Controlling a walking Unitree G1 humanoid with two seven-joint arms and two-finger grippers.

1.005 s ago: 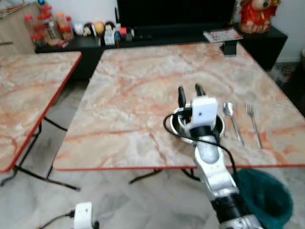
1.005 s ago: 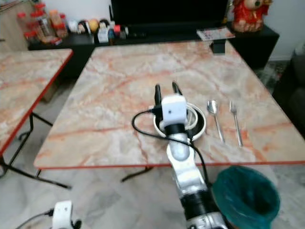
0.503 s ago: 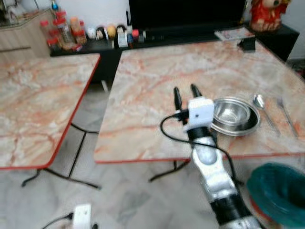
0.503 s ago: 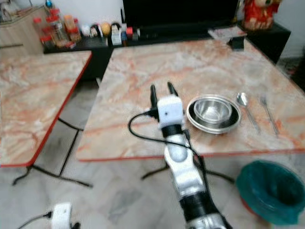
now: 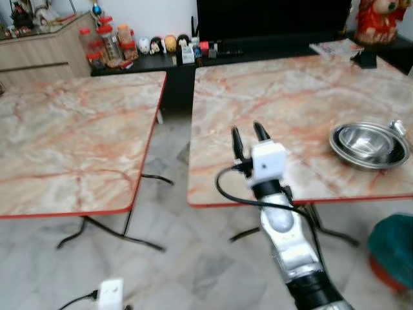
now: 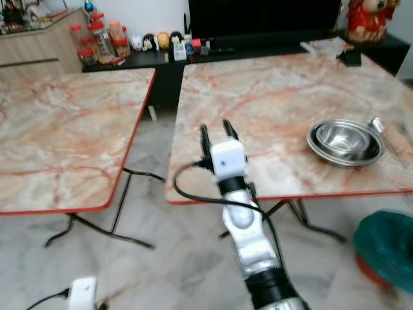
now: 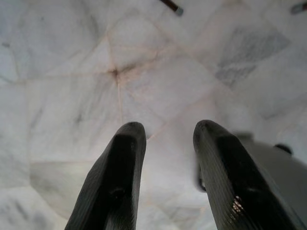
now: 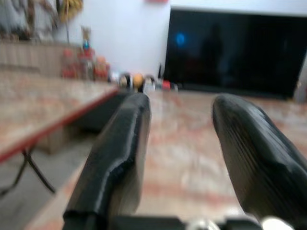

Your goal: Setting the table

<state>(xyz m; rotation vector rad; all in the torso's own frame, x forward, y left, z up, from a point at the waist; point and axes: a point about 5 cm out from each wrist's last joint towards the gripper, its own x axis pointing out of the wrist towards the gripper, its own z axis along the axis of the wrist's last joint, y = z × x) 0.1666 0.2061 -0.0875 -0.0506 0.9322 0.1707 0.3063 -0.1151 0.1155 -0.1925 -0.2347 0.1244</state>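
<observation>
Marble-patterned, red-edged table (image 5: 284, 97) is carrying the nested round steel bowls (image 5: 369, 143), lying well apart to the right of the raised right gripper (image 5: 248, 137), whose fingers are spread, grasping nothing.

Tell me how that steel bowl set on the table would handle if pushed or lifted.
The steel bowl looks polished, so it would probably slide easily on the smooth marble table. It seems to be nested pieces, which might shift or clatter. Its thin rim likely suits a pinch by the right tool.
</observation>
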